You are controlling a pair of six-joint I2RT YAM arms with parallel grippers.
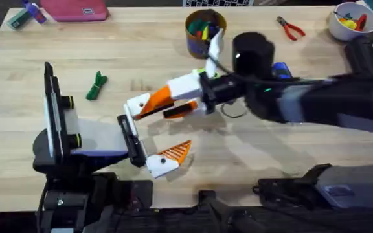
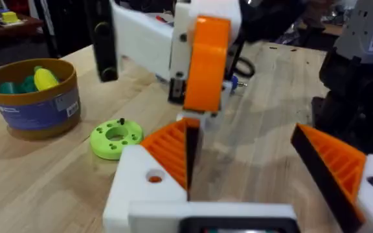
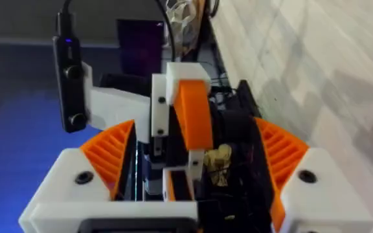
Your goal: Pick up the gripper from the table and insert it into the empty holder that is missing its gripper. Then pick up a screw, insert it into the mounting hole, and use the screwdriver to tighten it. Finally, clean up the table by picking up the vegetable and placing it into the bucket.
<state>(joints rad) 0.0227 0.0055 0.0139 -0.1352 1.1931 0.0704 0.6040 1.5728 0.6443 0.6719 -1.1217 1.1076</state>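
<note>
Left hand [image 1: 153, 139] near the front edge of the worktop [image 1: 251, 162], fingers spread; right hand [image 1: 149, 105] just beyond, spread; vegetable [image 1: 96, 85] far left; bucket [image 1: 204, 32] far back.

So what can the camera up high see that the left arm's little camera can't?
Only the overhead view shows the vegetable, the red pliers, the white bowl and the whole table.

Only the left wrist view shows the bright green disc close up, lying beside the bucket.

Both show the bucket with toys inside, the left gripper with its orange ribbed fingers apart, and the right gripper reaching toward it.
</note>
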